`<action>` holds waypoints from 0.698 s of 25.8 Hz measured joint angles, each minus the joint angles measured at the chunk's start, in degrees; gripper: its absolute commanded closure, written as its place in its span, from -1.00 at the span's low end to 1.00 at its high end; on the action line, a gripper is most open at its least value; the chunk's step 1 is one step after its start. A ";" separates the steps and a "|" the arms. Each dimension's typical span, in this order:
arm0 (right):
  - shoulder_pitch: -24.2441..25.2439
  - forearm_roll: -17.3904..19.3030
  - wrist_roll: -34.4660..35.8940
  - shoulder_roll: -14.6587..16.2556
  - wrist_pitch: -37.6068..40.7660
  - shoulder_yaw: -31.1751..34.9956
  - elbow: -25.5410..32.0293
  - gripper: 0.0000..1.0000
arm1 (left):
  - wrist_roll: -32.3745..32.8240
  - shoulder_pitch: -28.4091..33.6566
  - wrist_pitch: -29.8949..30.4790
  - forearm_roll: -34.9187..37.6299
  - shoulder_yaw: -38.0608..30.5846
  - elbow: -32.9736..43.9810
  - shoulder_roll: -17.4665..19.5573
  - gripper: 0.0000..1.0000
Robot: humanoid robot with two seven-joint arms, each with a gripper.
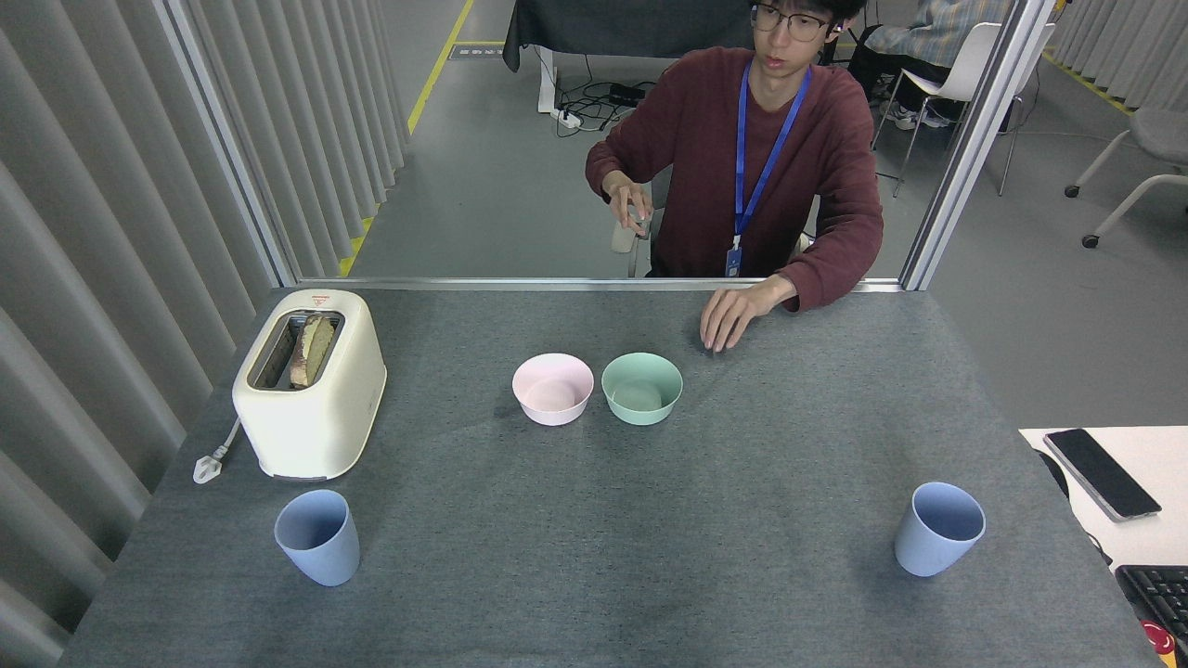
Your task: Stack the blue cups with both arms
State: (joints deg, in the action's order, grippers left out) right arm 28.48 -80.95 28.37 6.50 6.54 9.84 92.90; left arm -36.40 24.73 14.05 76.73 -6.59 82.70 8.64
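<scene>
Two pale blue cups stand upright and far apart on the grey table [594, 557]. One blue cup [317, 538] is near the front left, just in front of the toaster. The other blue cup [937, 530] is near the front right. Both are empty as far as I can see. Neither of my arms nor their grippers show anywhere in the head view.
A cream toaster [311, 382] with bread in its slot sits at the left, its plug [208, 467] on the table. A pink bowl [553, 389] and a mint-green bowl [641, 389] stand mid-table. A person's hand [733, 315] rests on the far edge. A phone [1101, 473] and keyboard [1155, 598] lie on a side desk at right.
</scene>
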 measured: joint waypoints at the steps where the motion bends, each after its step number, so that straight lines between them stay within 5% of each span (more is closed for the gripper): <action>1: 0.00 0.00 0.00 0.00 -0.07 0.00 0.00 -1.00 | 0.00 -0.07 0.00 0.00 0.02 -0.07 -0.02 -1.00; 8: -0.10 -0.02 -0.12 -0.02 -0.29 0.00 -0.07 -1.00 | 0.00 -4.09 -0.29 0.01 0.11 -2.76 -0.70 -1.00; 18: -0.41 -0.09 -0.09 -0.25 -0.29 -0.02 -0.76 -1.00 | 1.86 -18.10 -2.44 1.10 6.89 -13.62 -1.95 -1.00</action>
State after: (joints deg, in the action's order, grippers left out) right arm 28.07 -81.03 28.29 6.25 6.25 9.82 92.14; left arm -34.55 6.63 11.61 77.83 0.30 69.08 6.69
